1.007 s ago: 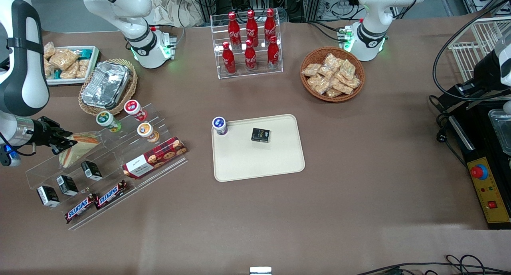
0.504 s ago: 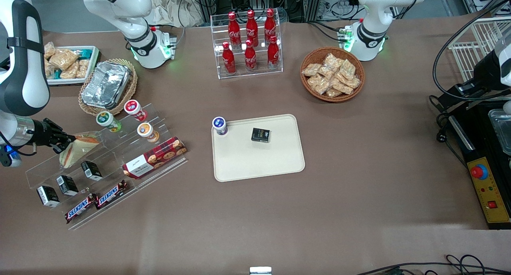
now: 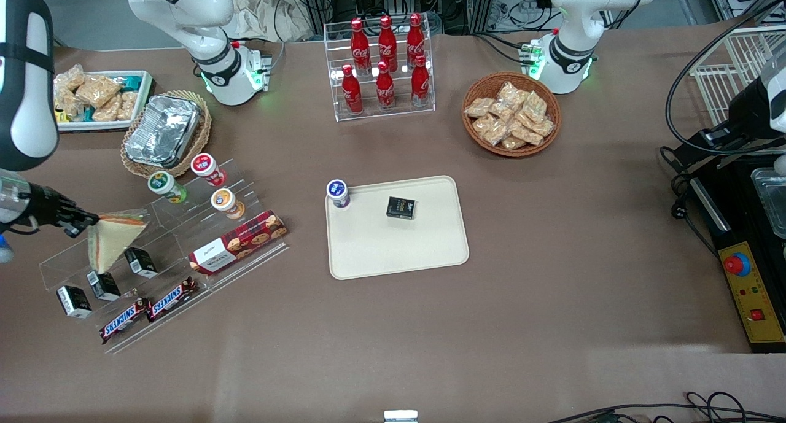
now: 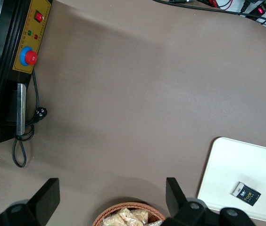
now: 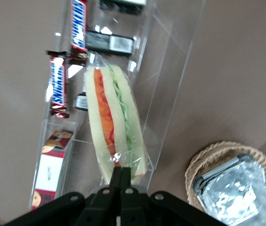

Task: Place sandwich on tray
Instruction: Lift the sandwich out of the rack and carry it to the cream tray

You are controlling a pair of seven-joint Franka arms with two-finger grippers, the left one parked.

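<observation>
The sandwich [image 3: 109, 242] is a pale triangular wedge in clear wrap with red-orange and green filling; it hangs lifted above the clear acrylic stand [image 3: 159, 251] at the working arm's end of the table. My gripper [image 3: 83, 222] is shut on the wrap at the sandwich's end. The right wrist view shows the sandwich [image 5: 113, 123] hanging from my closed gripper [image 5: 122, 172]. The cream-beige tray [image 3: 399, 251] lies at the table's middle and also shows in the left wrist view [image 4: 232, 165].
On the tray stand a small blue-lidded cup [image 3: 338, 193] and a black box [image 3: 401, 207]. The stand holds cups, black boxes, a cookie box [image 3: 238, 241] and Snickers bars [image 3: 147, 309]. A foil container in a wicker basket [image 3: 164, 131], cola bottles [image 3: 384, 67] and a snack basket [image 3: 511, 113] stand farther back.
My gripper has pulled back toward the table's edge and risen, lifting the sandwich off the stand's shelf; the sandwich now hangs more upright.
</observation>
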